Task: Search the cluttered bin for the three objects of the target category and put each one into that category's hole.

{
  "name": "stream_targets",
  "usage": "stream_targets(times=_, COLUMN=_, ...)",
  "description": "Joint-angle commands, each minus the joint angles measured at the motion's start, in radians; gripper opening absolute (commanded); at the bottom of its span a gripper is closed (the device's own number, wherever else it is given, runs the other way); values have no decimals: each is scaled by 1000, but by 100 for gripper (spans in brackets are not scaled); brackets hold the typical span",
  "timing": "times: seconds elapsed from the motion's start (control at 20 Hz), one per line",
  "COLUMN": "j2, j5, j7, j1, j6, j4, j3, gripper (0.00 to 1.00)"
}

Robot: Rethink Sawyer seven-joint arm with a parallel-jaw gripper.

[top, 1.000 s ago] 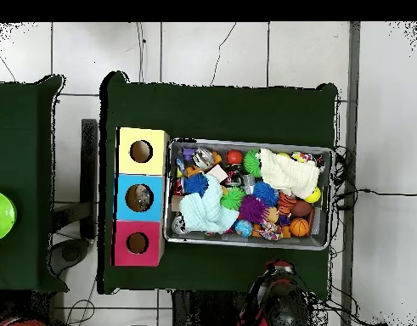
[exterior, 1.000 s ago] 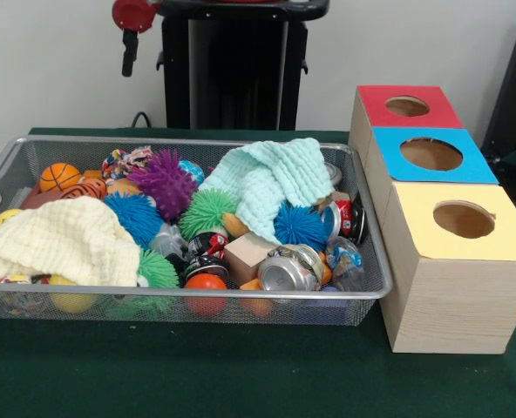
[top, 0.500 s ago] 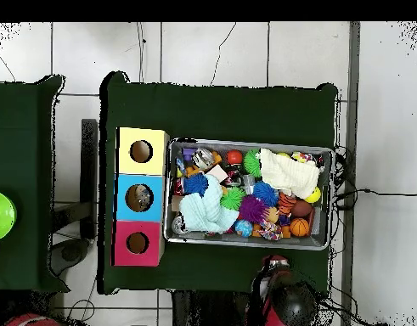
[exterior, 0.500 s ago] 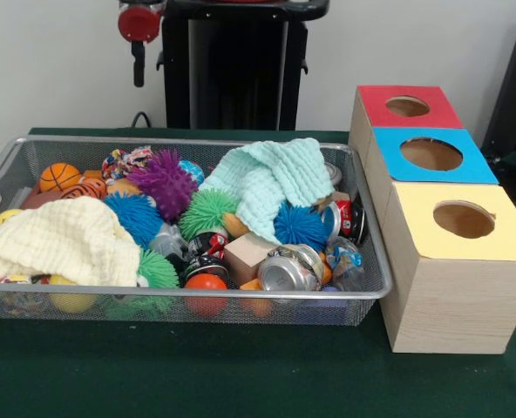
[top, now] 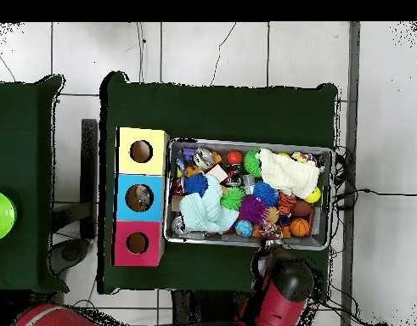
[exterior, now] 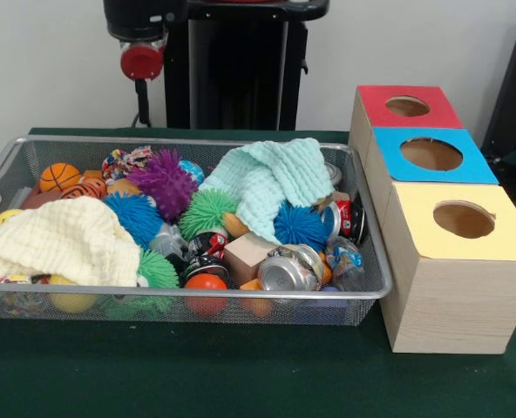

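bin: silver wire-mesh rectangular bin (exterior: 367, 296) on green felt table (exterior: 241, 374); mesh walls keep the loose pile corralled, open top leaves it reachable from above
boxes: three pale wood boxes just beside the bin's end, one row, each with a round hole on top; placed close so the carry looks short
lids: red-topped box (exterior: 396, 117), blue-topped box (exterior: 415, 170), yellow-topped box (exterior: 454, 261); flat matte colour marks the category
gripper: black gripper under red round wrist cap (exterior: 141, 104), hanging above the bin's far rim, clear of the contents; holds nothing visible; whether it is released or clenched, cannot tell
cloths: mint green waffle-weave cloth (exterior: 271, 178) draped over the middle, cream waffle-weave cloth (exterior: 66, 239) heaped at the end away from the boxes; soft, rumpled, likely hiding things below
spiky balls: purple rubbery spiky ball (exterior: 162, 178), green one (exterior: 207, 212), blue one (exterior: 299, 225); squashy, thin tendrils
cans: crushed silver aluminium can (exterior: 288, 268) near the front wall; dented red-and-black can (exterior: 349, 218) near the box end; hard, shiny
block: plain wooden cube (exterior: 247, 254), flat faces, wedged between balls and can
small balls: orange basketball-print ball (exterior: 59, 177) in a far corner, smooth orange-red ball (exterior: 206, 286) against the front mesh
target: category not shown; its three objects presumably all in the bin, nothing lifted yet
stage: judged as approach, search not yet begun
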Motion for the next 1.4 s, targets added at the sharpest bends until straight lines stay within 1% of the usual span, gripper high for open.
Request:
stream_targets(times=0.05, j2=56, j5=54, j7=38, j1=-18, j6=-92, j4=-234, j3=235, gripper=100)
stream_targets(times=0.1, j2=67, j5=75, j7=29, j1=-14, j6=-101, j4=-247, j3=240, gripper=100)
stream_targets(times=0.25, j2=72, j5=68, j7=57, j1=-18, j6=-121, j4=-269, j3=253, gripper=100)
stream_targets(times=0.3, j2=78, j5=77, j7=64, j1=-13, j6=-131, j4=-279, j3=256, gripper=100)
stream_targets(times=0.55, j2=72, j5=72, j7=105, j1=-19, j6=-149, j4=-297, j3=278, gripper=100)
stream_targets(times=0.65, j2=62, j5=49, j7=141, j1=-22, j6=-158, j4=-300, j3=286, gripper=100)
stream_targets(times=0.8, j2=31, j5=-31, j7=252, j1=-26, j6=-178, j4=-300, j3=296, gripper=100)
stream_targets(times=1.05, j2=5, j5=-82, j7=328, j1=-33, j6=-195, j4=-299, j3=311, gripper=100)
stream_targets(times=1.2, j2=-14, j5=-148, j7=395, j1=-45, j6=-206, j4=-302, j3=316, gripper=100)
stream_targets(times=1.3, j2=-26, j5=-176, j7=425, j1=-51, j6=-211, j4=-301, j3=322, gripper=100)
stream_targets(times=1.4, j2=-33, j5=-183, j7=434, j1=-55, j6=-214, j4=-299, j3=329, gripper=100)
